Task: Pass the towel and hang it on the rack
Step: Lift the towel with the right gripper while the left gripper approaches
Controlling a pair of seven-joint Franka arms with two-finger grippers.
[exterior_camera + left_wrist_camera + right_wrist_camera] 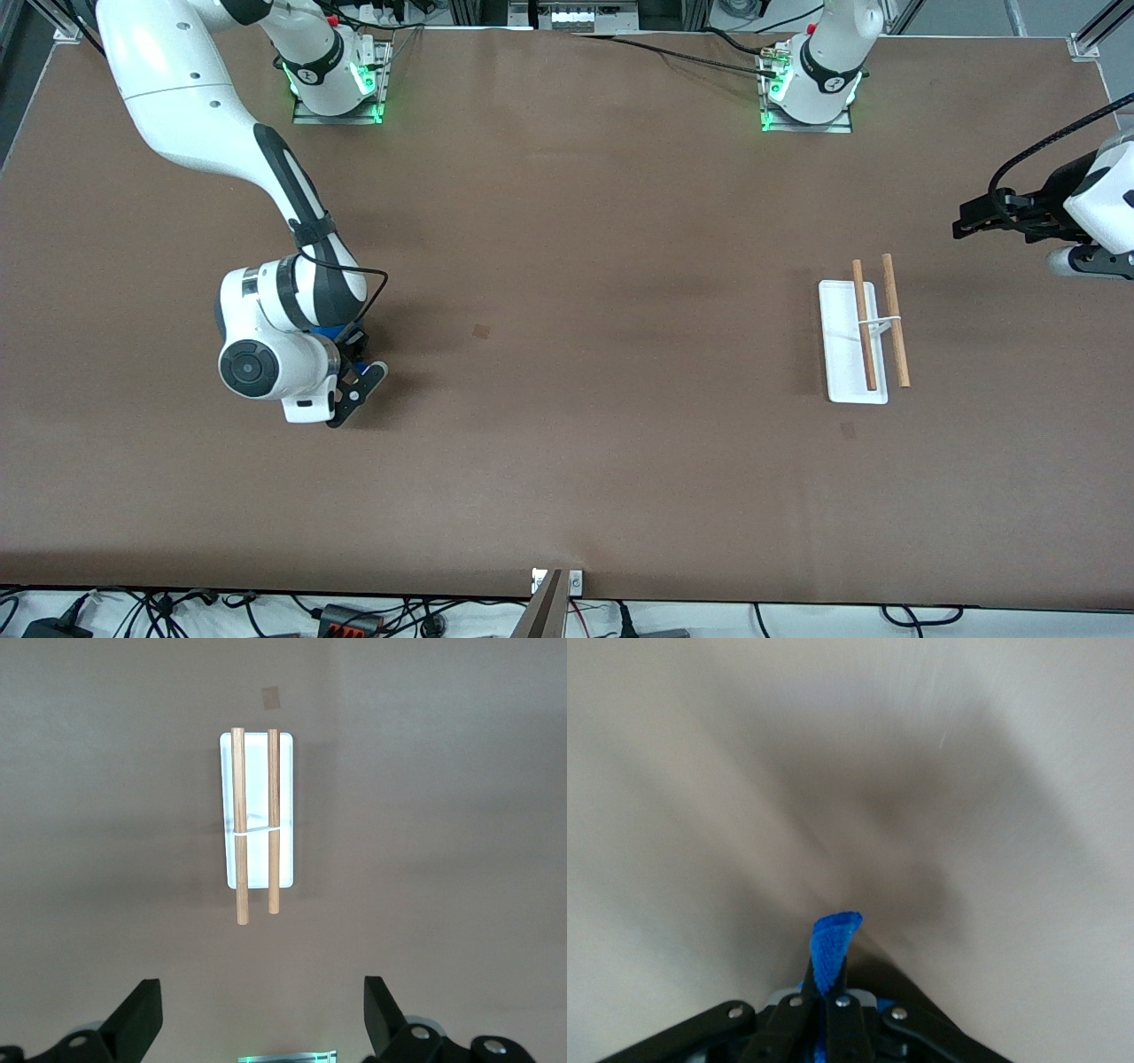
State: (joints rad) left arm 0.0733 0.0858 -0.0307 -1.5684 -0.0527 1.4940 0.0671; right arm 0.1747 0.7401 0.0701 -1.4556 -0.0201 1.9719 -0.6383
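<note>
The rack point(852, 372) stands on the brown table toward the left arm's end: a flat white base and two parallel wooden rods point(895, 319). It also shows in the left wrist view point(259, 771). My left gripper point(967, 220) hangs open and empty over the table edge beside the rack; in its wrist view point(263, 1019) the fingers stand wide apart. My right gripper point(359, 390) is low over the table at the right arm's end, shut on a blue towel point(833, 943). Only a small blue part of the towel point(353, 340) shows in the front view, under the wrist.
Two small darker patches mark the table point(481, 331) point(848, 430). A metal clamp point(554, 585) sits at the table's front edge, with cables below it. The arm bases point(337, 89) point(811, 97) stand along the table's farthest edge.
</note>
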